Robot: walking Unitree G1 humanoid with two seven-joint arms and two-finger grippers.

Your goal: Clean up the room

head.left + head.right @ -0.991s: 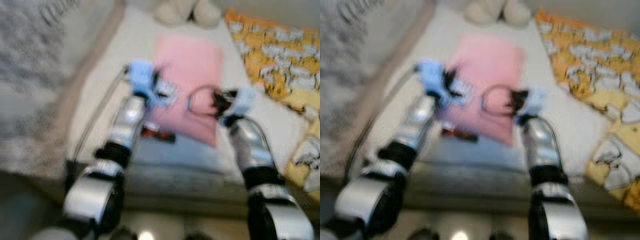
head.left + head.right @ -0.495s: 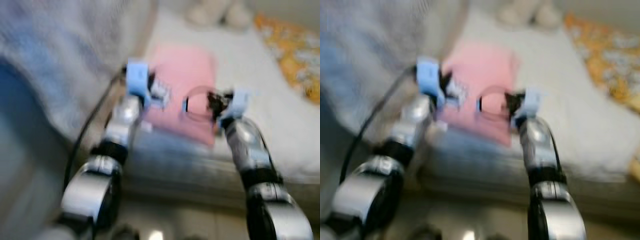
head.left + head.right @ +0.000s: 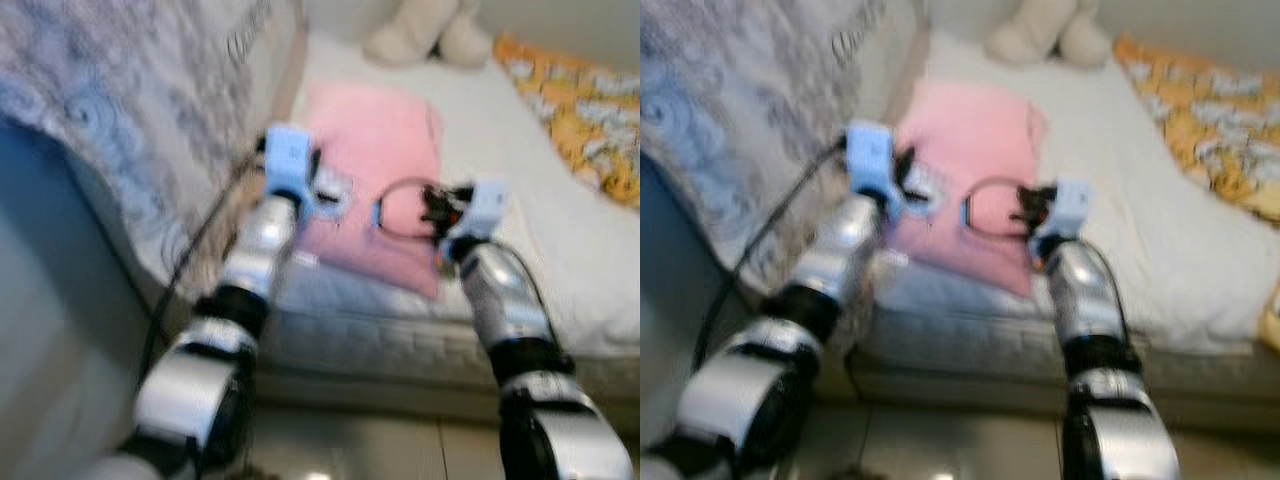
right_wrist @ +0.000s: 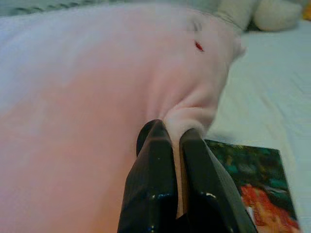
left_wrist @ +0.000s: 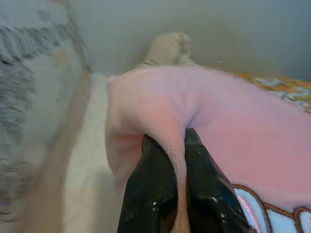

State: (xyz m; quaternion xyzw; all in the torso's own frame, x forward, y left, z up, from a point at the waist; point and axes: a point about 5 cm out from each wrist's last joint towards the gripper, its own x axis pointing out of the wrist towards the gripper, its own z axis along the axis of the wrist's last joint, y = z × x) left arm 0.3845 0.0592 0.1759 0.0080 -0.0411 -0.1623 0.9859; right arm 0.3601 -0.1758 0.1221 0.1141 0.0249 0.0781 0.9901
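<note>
A pink cloth (image 3: 375,140) is held up over the bed's white sheet (image 3: 520,200), with both arms stretched out over its near edge. My left gripper (image 3: 325,188) is at the cloth's near left part. In the left wrist view a fold of the pink fabric (image 5: 165,107) is pinched between the black fingers (image 5: 153,179), gripper (image 5: 175,141) shut on it. My right gripper (image 3: 432,205) is at the near right part, and the right wrist view shows it (image 4: 172,130) shut on another pink fold (image 4: 194,109).
A cream plush toy (image 3: 430,30) sits at the head of the bed. An orange patterned blanket (image 3: 580,110) lies on the right, a grey patterned cloth (image 3: 130,110) on the left. A colourful book (image 4: 248,179) lies beside the pink cloth. The mattress edge (image 3: 400,335) and floor are below.
The whole view has swung and shifted, so the camera moved. Both grippers keep their hold on the pink cloth, in about the same pose.
</note>
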